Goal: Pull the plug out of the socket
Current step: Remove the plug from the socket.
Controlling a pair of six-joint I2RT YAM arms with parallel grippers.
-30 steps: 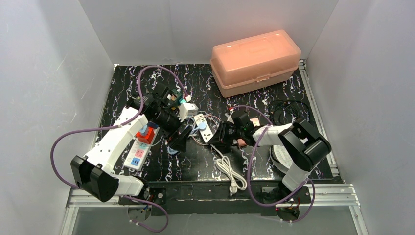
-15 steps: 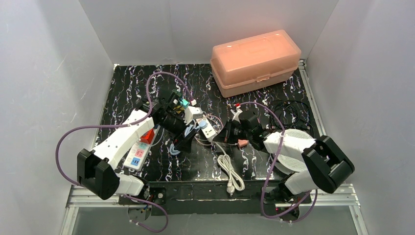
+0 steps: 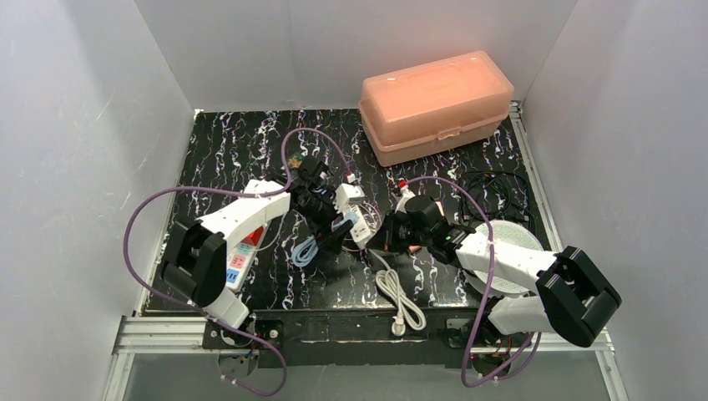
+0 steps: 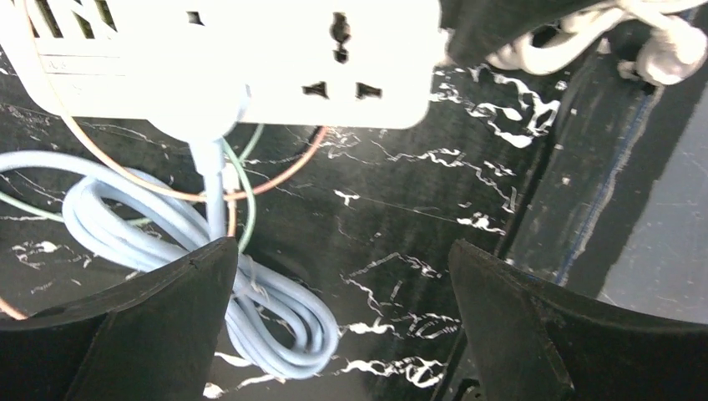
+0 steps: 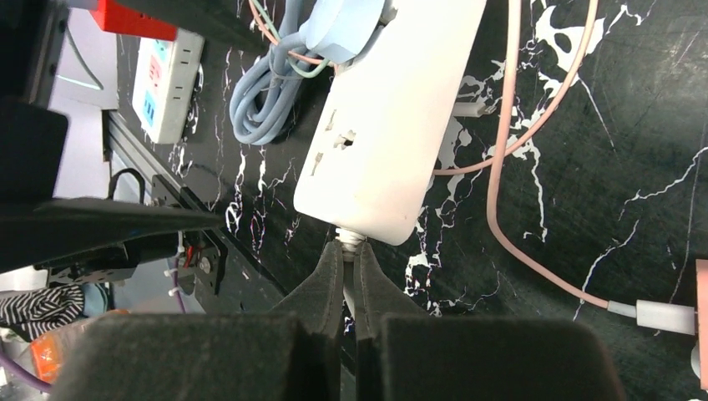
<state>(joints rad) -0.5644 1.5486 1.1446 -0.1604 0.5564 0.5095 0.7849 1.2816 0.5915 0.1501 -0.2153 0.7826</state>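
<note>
The socket is a white power strip (image 3: 361, 225) lying mid-table. A pale blue plug (image 5: 346, 25) sits in it, and its blue cable coil (image 4: 275, 309) lies beside it. In the left wrist view the plug (image 4: 200, 117) shows at the strip's (image 4: 334, 58) edge. My left gripper (image 4: 341, 251) hovers just over the strip and plug, open, with part of the blue cable coil and the mat between its fingers. My right gripper (image 5: 349, 251) is shut on the strip's own white cord (image 5: 351, 238) where it leaves the strip's (image 5: 392, 125) end.
A second strip (image 3: 240, 259) with a red plug (image 3: 253, 236) lies under the left arm. A pink lidded box (image 3: 436, 104) stands at the back right. A white cord bundle (image 3: 399, 296) lies near the front edge. A pink cable (image 5: 501, 167) and a white round object (image 3: 509, 251) lie to the right.
My left arm has swung right, over the white strip, with its gripper still open. My right arm still reaches toward the middle, staying shut on the cord. The strip shifted slightly.
</note>
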